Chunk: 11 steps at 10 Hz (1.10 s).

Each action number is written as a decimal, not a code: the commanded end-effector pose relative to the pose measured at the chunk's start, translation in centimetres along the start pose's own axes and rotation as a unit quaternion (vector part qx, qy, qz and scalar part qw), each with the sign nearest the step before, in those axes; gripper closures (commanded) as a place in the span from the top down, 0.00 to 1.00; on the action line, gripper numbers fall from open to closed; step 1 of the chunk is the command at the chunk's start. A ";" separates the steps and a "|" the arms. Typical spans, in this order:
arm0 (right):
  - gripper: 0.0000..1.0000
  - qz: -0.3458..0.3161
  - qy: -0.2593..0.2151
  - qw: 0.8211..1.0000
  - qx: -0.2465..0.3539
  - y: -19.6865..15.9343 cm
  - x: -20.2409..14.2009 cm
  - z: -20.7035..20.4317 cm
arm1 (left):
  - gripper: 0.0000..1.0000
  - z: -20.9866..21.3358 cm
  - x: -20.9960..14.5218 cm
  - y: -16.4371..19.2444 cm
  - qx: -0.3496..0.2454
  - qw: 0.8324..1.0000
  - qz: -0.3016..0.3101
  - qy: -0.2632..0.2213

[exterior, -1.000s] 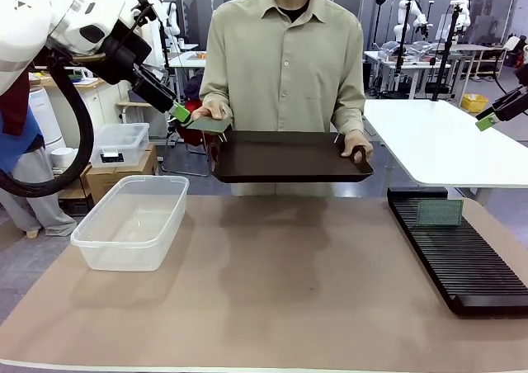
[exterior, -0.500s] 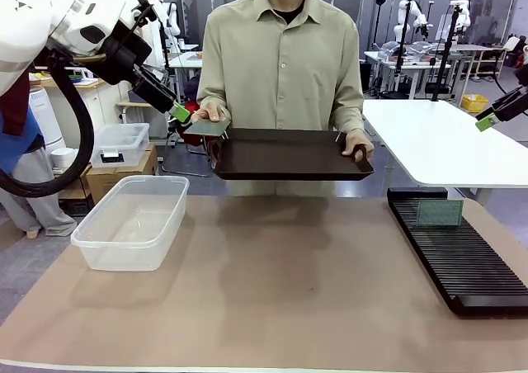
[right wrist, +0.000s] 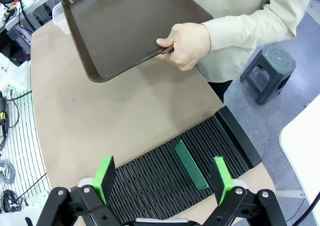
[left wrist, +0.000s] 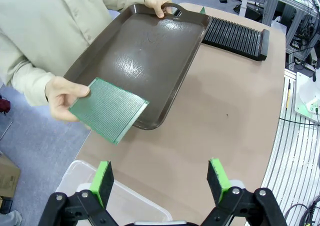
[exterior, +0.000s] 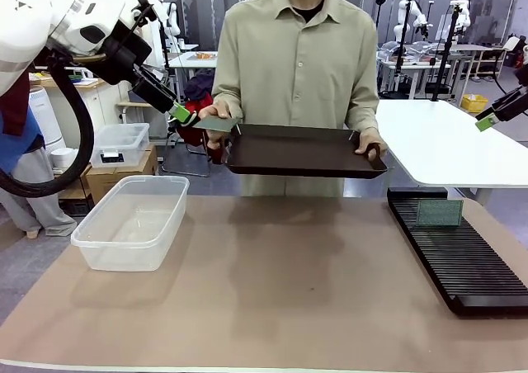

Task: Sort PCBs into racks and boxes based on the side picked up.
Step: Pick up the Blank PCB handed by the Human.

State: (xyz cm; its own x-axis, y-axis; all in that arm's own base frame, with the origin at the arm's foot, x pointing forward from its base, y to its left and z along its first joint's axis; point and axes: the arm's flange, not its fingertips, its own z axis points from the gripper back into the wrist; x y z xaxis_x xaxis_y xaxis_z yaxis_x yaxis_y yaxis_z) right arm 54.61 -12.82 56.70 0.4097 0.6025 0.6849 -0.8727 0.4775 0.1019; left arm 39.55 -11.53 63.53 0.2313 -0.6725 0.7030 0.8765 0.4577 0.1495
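Two grippers spread, empty: left gripper (exterior: pixel 180 111) at 10 o'clock, right gripper (exterior: pixel 487 121) at 2 | PCB (left wrist: pixel 108 109) in person's hand (left wrist: pixel 62 97) over tray (exterior: pixel 301 152) corner, shifted with tray toward 3 o'clock | second PCB (right wrist: pixel 191 164) upright in rack (exterior: pixel 462 257) at 4.

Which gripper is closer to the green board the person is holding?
Left. The left gripper hangs open just beside the board; the right gripper is far off across the table, over the rack.
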 end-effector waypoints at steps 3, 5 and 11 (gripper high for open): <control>1.00 -0.003 0.004 1.000 -0.001 0.2 0.1 0.1 | 1.00 0.0 0.1 2.3 -0.043 0.996 0.084 -0.008; 1.00 -0.003 0.004 1.000 -0.001 0.2 0.1 0.1 | 1.00 0.2 -0.2 4.0 -0.076 0.976 0.204 -0.003; 1.00 -0.003 0.004 1.000 -0.001 0.2 0.1 0.1 | 1.00 -3.3 -2.9 6.7 -0.070 0.946 0.315 0.029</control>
State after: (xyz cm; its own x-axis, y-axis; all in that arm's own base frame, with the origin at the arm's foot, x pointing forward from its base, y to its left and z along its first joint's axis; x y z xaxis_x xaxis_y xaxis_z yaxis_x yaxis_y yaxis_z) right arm 54.59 -12.83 56.75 0.4093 0.6026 0.6851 -0.8727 0.4777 0.1011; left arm 47.09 -7.61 59.61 0.7945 -0.2577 0.5498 0.5706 0.6265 -0.5310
